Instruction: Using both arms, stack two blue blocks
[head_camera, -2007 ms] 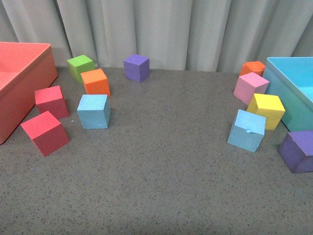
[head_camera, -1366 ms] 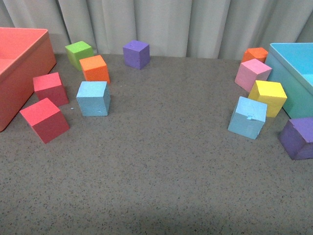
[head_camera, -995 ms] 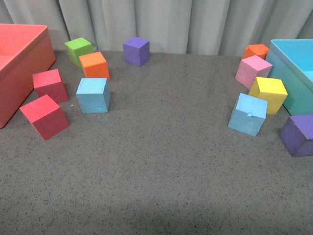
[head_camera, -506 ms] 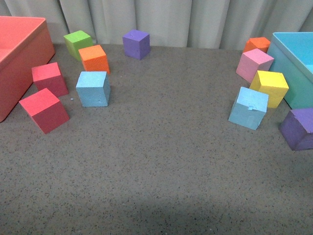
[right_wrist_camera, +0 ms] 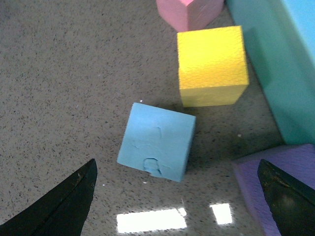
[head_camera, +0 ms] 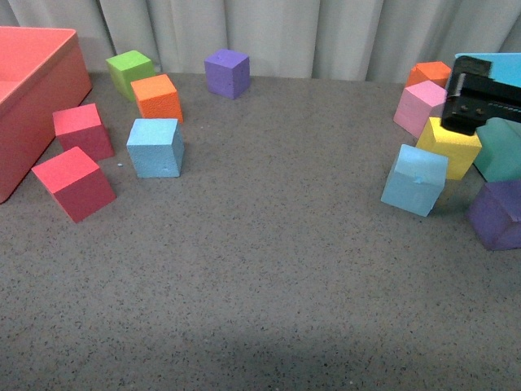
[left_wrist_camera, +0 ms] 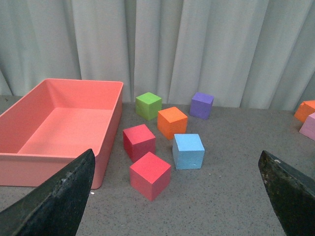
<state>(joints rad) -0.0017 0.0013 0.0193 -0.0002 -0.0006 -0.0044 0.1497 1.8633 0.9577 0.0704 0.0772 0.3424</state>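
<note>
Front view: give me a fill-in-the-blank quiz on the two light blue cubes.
The left sky-blue foam cube sits in front of an orange foam cube, with ____ red foam cubes to its left.
The right sky-blue foam cube lies near the black right end effector, whose jaws stand ____.
The salmon plastic bin stands on the ____ side of the grey table.
Missing words: two, open, left.

The right arm (head_camera: 487, 102) shows as a blocky black housing with squared edges and a faint sheen. The left hand (left_wrist_camera: 172, 196) has dull black, wedge-shaped fingers (left_wrist_camera: 59, 196), scuffed with pale grey specks. The right hand (right_wrist_camera: 177, 199) has matching matte dark wedges.
</note>
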